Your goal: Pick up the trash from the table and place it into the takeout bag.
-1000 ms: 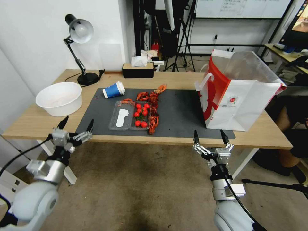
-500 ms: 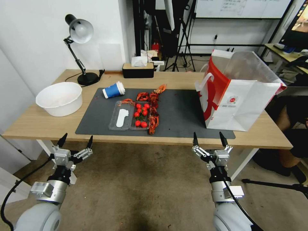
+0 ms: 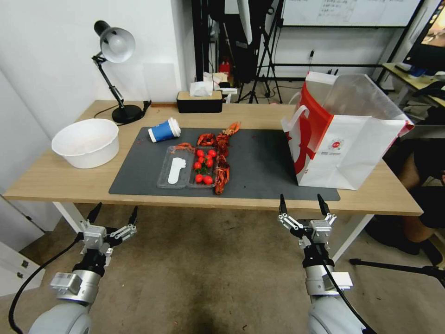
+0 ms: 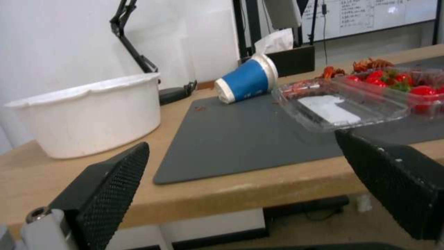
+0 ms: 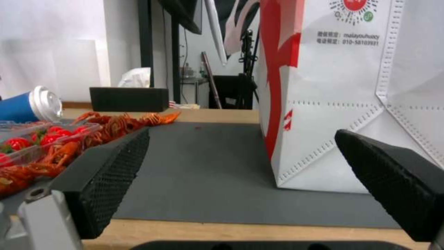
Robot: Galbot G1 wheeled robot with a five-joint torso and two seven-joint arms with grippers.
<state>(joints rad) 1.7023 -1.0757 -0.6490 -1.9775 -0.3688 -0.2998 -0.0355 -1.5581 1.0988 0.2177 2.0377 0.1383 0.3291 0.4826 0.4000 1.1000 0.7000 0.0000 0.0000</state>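
The table (image 3: 55,178) bore a dark grey mat (image 3: 259,167), with the takeout bag (image 3: 345,139) upright at its right end, mouth open, silvery lining showing. A white bowl (image 3: 85,141) sat left. A clear tray (image 3: 185,167) held red tomatoes (image 3: 204,164). The blue paper cup (image 3: 163,130) lay tipped over, white lid on; the left wrist view showed its base. In front of the table edge, left gripper (image 3: 113,215) and right gripper (image 3: 301,204) were released, jaws spread
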